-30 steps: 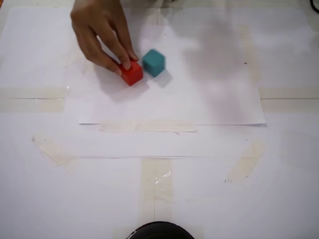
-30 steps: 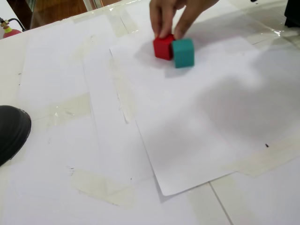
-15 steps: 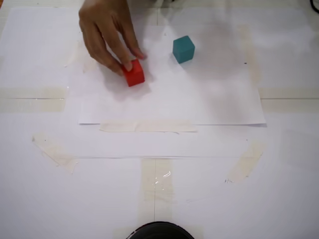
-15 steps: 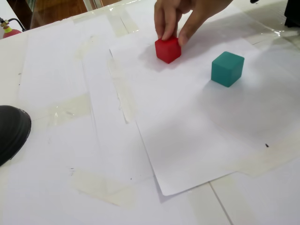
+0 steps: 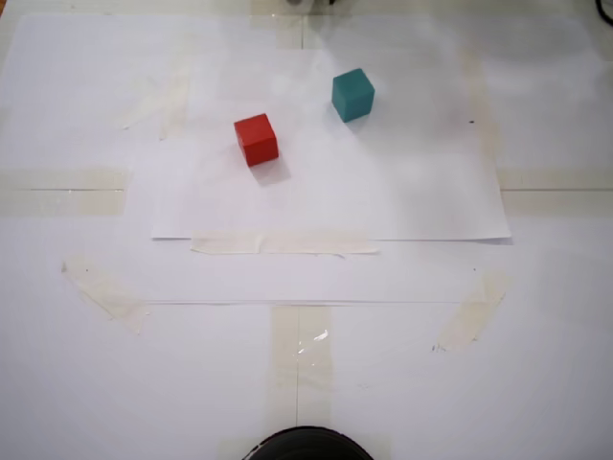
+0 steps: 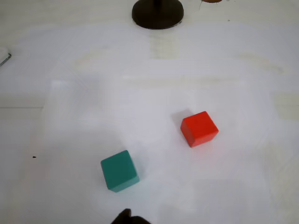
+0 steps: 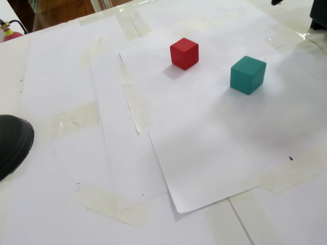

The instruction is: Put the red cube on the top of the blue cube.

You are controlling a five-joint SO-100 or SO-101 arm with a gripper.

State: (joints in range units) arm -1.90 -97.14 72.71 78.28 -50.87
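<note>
**Two cubes apart on the taped paper**

While nothing touches either cube, the broad white table, covered in paper and crossed by strips of pale clear tape, fills all three views; on it lies the large white paper sheet, its near edge held by tape in a fixed view, and this sheet serves as the landmark; both cubes rest flat on the sheet, toward its far side in that view; a round black base stands off the sheet at the top of the wrist view, and shows as a dark curve at the bottom edge of a fixed view; the small matte teal blue cube sits on the sheet nearer its far edge, right of centre in that view; the small matte bright red cube sits on the sheet too, to the left of the teal one and well apart from it; in another fixed view the red cube lies left of the blue cube; only a dark tip at the bottom edge of the wrist view hints at the gripper, and whether its jaws are parted or closed cannot be told.
</note>
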